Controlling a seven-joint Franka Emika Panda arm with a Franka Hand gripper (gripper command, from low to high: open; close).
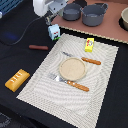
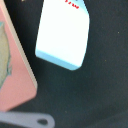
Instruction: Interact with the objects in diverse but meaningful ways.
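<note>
A small white carton (image 1: 54, 32) with green-blue sides stands upright on the black cloth just beyond the placemat's far corner. My gripper (image 1: 49, 21) hangs just above and slightly behind it, apart from it; whether its fingers are open or shut does not show. The wrist view shows the carton (image 2: 62, 35) from above, with no fingers in the picture. A brown sausage (image 1: 38, 47) lies toward the exterior view's left of the mat. A bright yellow box (image 1: 89, 45) sits on the mat's far edge. An orange-yellow ridged block (image 1: 17, 79) lies at the near left.
A striped placemat (image 1: 45, 85) holds a tan plate (image 1: 72, 68), an orange-handled fork (image 1: 67, 82) and a knife (image 1: 86, 60). Two grey pots (image 1: 71, 11) (image 1: 94, 14) stand on a pink board (image 1: 112, 30) behind; its edge (image 2: 15, 75) and a grey handle (image 2: 25, 120) show in the wrist view.
</note>
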